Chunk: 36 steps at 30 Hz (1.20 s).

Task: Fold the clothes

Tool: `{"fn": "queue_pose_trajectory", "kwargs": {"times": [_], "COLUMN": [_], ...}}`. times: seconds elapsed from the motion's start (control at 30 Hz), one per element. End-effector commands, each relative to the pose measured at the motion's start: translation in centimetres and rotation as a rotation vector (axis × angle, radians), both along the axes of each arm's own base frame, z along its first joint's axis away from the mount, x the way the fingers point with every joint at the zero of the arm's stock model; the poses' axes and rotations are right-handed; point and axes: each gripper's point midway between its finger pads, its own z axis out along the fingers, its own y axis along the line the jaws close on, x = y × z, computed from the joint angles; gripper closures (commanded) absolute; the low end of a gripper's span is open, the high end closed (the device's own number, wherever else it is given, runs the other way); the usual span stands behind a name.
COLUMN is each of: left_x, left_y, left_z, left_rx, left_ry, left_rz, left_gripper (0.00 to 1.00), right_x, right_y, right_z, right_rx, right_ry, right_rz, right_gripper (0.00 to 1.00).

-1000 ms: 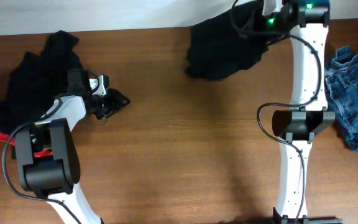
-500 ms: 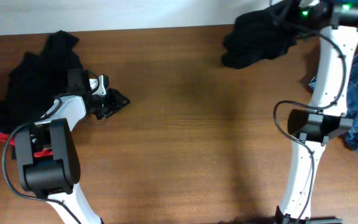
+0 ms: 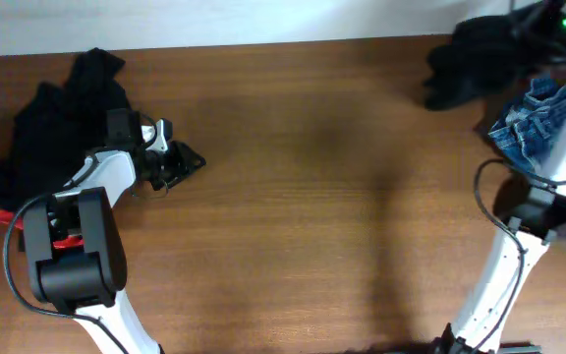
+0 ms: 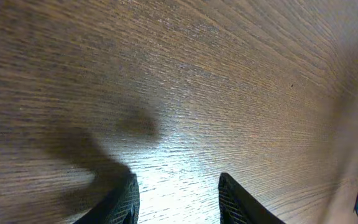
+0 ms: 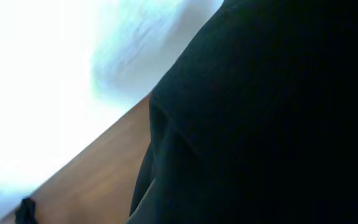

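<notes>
Black cloth fills the right side of the right wrist view, so the right gripper's jaws are buried but they are clamped on it. From overhead, that bunched black garment [image 3: 468, 64] hangs just beside the denim jeans [image 3: 537, 123], on their far side toward the table's middle, with the right arm [image 3: 504, 265] reaching up over the jeans to it. It's crumpled, with no long axis to read. Well apart from the jeans, across bare wood, the left gripper [image 3: 185, 162] rests low with jaws spread and nothing between them. The black pile [image 3: 62, 113] lies beyond it, farther from the jeans. Right arm already holds the bunched garment; carrying it looks like its job.
</notes>
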Motion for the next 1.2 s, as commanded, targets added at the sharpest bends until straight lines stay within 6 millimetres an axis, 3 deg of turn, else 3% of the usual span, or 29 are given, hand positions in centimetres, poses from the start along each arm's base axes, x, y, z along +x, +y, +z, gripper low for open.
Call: {"fn": "queue_pose_trajectory", "kwargs": {"times": [0.0, 0.13, 0.27, 0.37, 0.63, 0.83, 1.17], "left_x": [-1.2, -1.2, -1.2, -1.2, -1.2, -1.5, -1.5], "left_y": [0.3, 0.3, 0.3, 0.3, 0.3, 0.2, 0.3], "left_z": [-1.5, -1.5, -1.5, -1.5, -1.5, -1.6, -1.6], "left_rx": [0.032, 0.032, 0.031, 0.032, 0.031, 0.030, 0.030], "left_ry": [0.061, 0.062, 0.062, 0.062, 0.063, 0.075, 0.077], "left_rz": [0.016, 0.016, 0.016, 0.016, 0.016, 0.016, 0.016], "left_gripper": [0.58, 0.58, 0.58, 0.58, 0.58, 0.58, 0.58], "right_x": [-3.6, -6.8, -8.9, -10.6, -12.8, -14.9, -16.5], "right_y": [-2.9, -7.1, -9.6, -11.3, -12.0, -12.4, -14.6], "right_z": [7.7, 9.6, 10.6, 10.3, 8.5, 5.3, 1.6], "right_rx": [-0.066, -0.086, -0.069, -0.043, -0.032, -0.017, 0.060], "right_ry": [-0.152, -0.179, -0.210, -0.196, -0.107, 0.055, 0.166], "right_rz": [-0.068, -0.165, -0.202, -0.239, -0.254, -0.327, -0.376], "right_gripper": [0.96, 0.96, 0.96, 0.96, 0.96, 0.96, 0.96]}}
